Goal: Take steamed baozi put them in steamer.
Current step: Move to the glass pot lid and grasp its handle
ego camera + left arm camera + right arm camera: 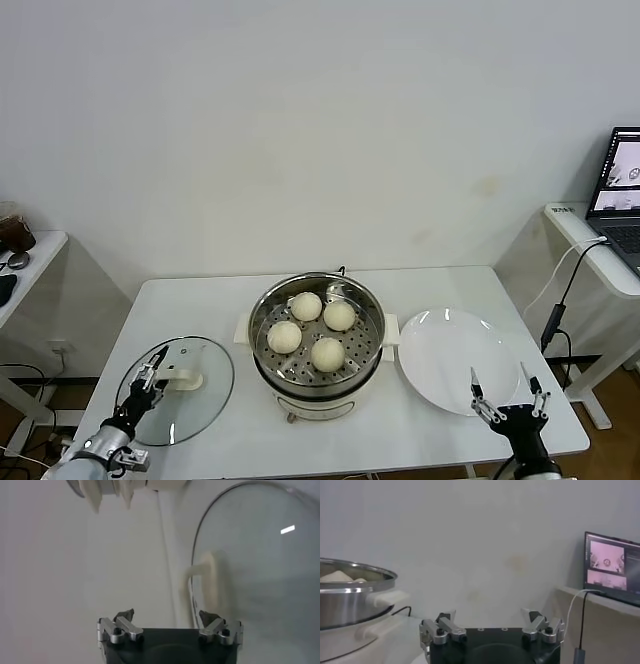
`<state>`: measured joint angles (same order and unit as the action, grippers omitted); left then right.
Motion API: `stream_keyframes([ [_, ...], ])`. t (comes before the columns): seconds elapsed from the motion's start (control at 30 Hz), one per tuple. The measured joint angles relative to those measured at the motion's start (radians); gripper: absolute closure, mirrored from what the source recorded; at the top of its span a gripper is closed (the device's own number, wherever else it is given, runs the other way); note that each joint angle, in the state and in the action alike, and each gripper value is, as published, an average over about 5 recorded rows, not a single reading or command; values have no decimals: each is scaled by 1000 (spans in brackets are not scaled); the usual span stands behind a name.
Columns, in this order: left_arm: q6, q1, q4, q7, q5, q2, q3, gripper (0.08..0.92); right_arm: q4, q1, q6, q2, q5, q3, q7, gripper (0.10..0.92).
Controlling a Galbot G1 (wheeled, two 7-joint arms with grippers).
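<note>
Several pale round baozi (306, 305) lie on the perforated tray of the shiny steel steamer (372, 300) at the middle of the white table. The right wrist view shows the steamer (350, 600) from the side, with baozi tops (335, 576) just above its rim. My left gripper (150, 368) hangs open and empty over the near left part of the table, above the glass lid (200, 400). In the left wrist view the left gripper (166, 614) stands just short of the lid's white handle (212, 580). My right gripper (498, 372) is open and empty by the plate's near edge, also seen in its own wrist view (489, 613).
A flat white plate (440, 350) lies to the right of the steamer. A side table at the far right carries a laptop (625, 180) with a cable (560, 300) hanging down. Another small table (25, 260) stands at the far left.
</note>
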<state>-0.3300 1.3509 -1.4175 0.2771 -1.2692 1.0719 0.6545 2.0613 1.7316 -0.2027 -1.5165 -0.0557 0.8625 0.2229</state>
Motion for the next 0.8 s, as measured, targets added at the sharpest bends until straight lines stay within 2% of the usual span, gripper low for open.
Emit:
stream_keyframes([
  [0.33,-11,-39,55,-3,23,5,-19,588,3,0,7,-2,7,-7,3,203],
  [0.57,-15,-26,37,-4,72,-1,-10,789,10,2,10,4,12,-16,4,203],
  [0.67,-6,0,-2,-8,106,-10,-1,831,14,7,10,8,15,-20,7,203],
  [0.8,30,60,-93,-11,156,-27,19,833,19,14,10,15,19,-23,12,203],
])
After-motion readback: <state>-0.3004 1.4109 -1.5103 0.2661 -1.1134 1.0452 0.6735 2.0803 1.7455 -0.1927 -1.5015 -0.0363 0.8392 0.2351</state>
